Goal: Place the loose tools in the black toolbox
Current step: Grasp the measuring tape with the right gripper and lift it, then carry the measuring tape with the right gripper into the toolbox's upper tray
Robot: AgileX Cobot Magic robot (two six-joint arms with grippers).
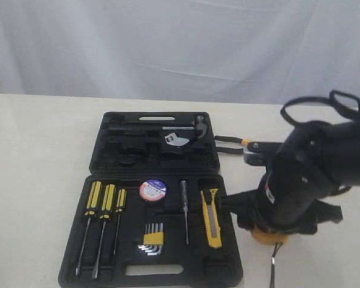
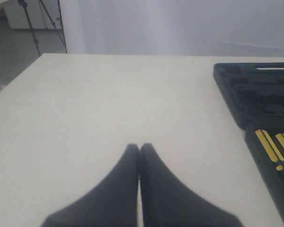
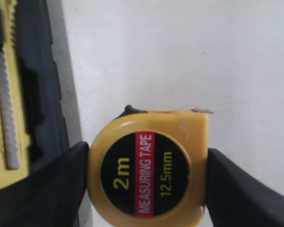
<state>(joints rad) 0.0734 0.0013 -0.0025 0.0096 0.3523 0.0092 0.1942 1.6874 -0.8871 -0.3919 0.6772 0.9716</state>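
Right end effector (image 3: 146, 158) clamps the yellow-and-black tape measure (image 3: 146, 172) from both sides, low over the worktop (image 1: 36, 150). Black toolbox (image 1: 192, 264) lies just beside it, yellow utility knife (image 1: 212, 219) side nearest. Left end effector (image 2: 139, 150) is pinched closed, empty, farther off.

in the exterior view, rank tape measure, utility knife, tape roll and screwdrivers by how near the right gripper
1. tape measure, in the right gripper, beside the toolbox
2. utility knife, toolbox's right edge
3. tape roll, middle of the near half
4. screwdrivers, far left
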